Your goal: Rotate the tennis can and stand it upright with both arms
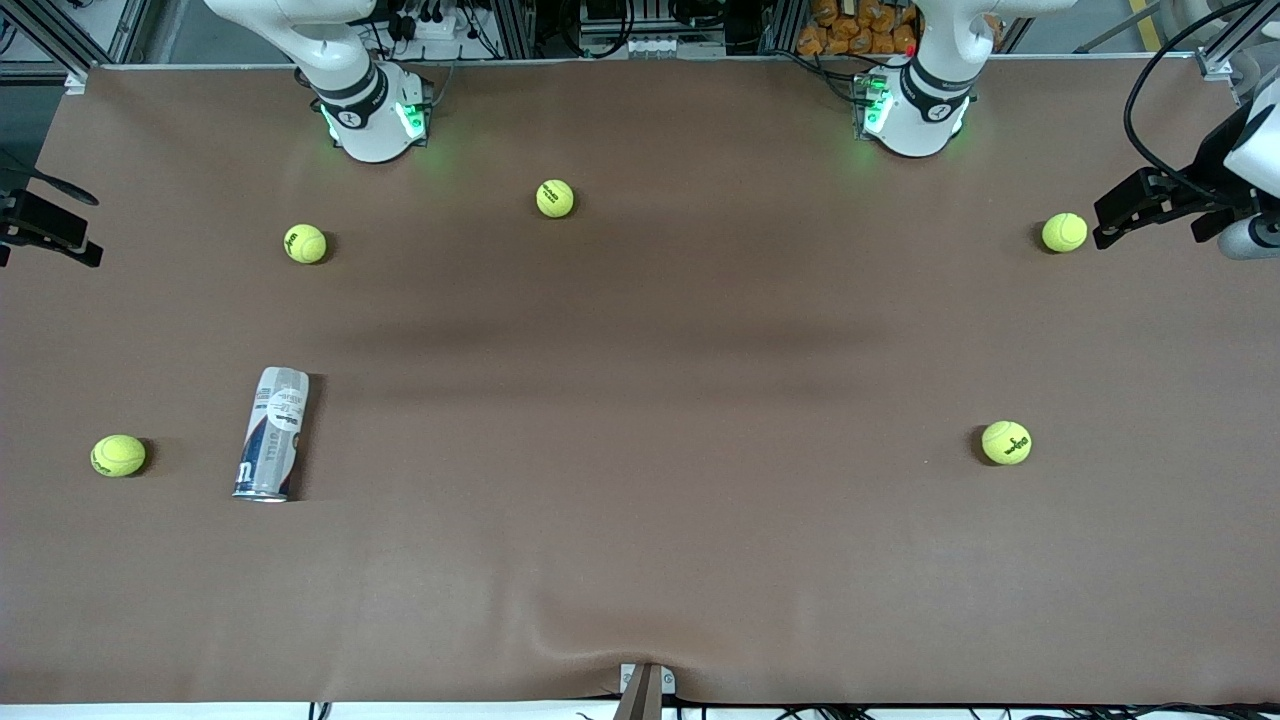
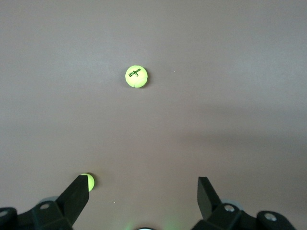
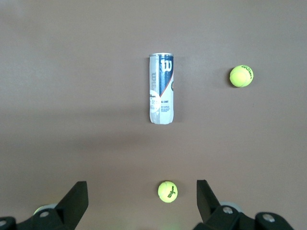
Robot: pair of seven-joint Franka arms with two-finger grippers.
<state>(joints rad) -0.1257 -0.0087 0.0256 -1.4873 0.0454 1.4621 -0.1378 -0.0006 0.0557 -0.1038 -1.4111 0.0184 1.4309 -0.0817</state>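
Can (image 1: 272,433) lies flat on its side on the table (image 1: 640,560), toward the right arm's end, silver rim end nearer the front camera, closed end pointing back toward the right arm's base. One tennis ball (image 1: 118,455) sits beside it, further toward that table end, apart from it; a second ball (image 1: 305,243) lies between the can and the right base.

Right gripper (image 3: 141,201): fingers wide apart, nothing held, raised high over the table near its own base. In the right wrist view the can (image 3: 161,88) is well ahead of the fingers and roughly centred between them, long axis running away from the gripper, w/ the second ball (image 3: 167,191) just ahead of the fingertips.

Left gripper (image 2: 142,196): fingers also spread, empty, held high w/ only two balls below it; can not in its view. Left arm waits.

Step, by my read: very start, approach not begun, can still untouched and flat.

Next move prob calls for the right gripper to drop down past the near ball w/o knocking it, then close across the can's round body. Smooth cylinder could roll or slip if nudged off-centre. Left arm has a long reach across the table to help tip it upright.
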